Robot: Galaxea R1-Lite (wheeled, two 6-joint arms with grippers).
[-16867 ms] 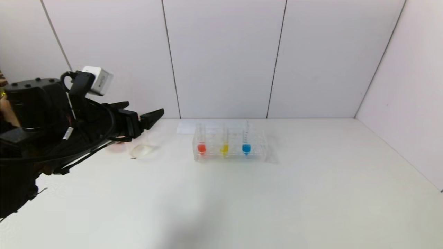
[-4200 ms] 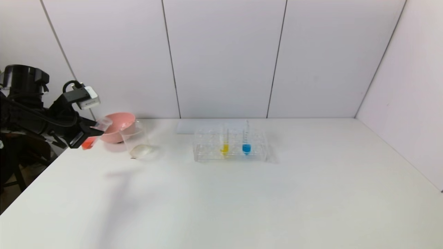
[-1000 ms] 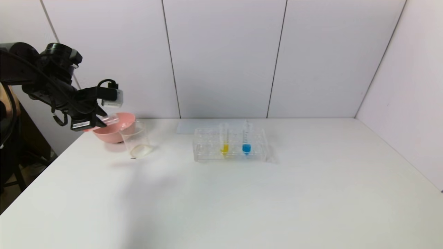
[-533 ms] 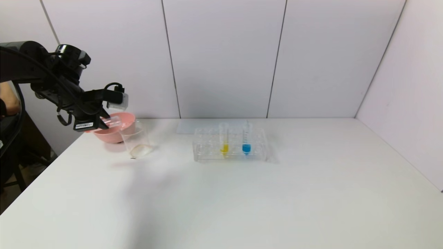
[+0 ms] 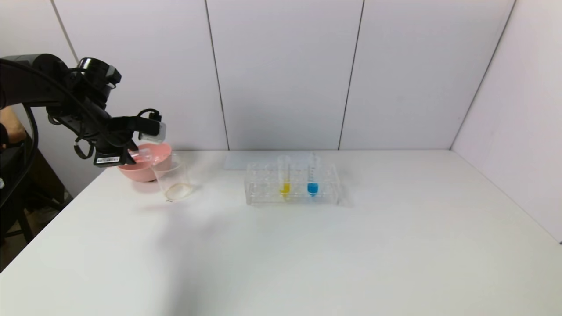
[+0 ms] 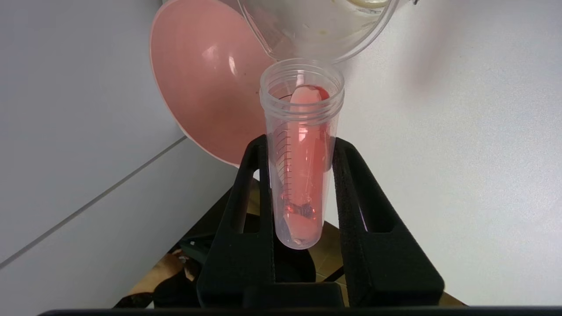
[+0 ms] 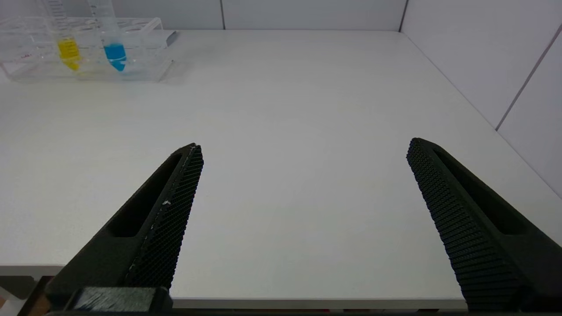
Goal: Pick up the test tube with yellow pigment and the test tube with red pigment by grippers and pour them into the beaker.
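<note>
2 black jaws of the left gripper (image 6: 300, 145) pinch the test tube with red pigment (image 6: 302, 153) at mid-length, tipped nearly level, its mouth by the beaker (image 5: 172, 176) rim at the table's (image 5: 307, 245) 10 o'clock. The right gripper (image 7: 303, 151) hangs spread at 5 o'clock.

Head camera looks forward and down over the whole tabletop (image 5: 307, 254); left wrist camera sits close; right wrist camera low, sharing the tube rack (image 7: 88, 66)

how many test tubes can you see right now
3. The test tube with red pigment is tilted in the left gripper, its mouth by the beaker. The test tube with yellow pigment and the blue-liquid tube stand in the rack.
</note>
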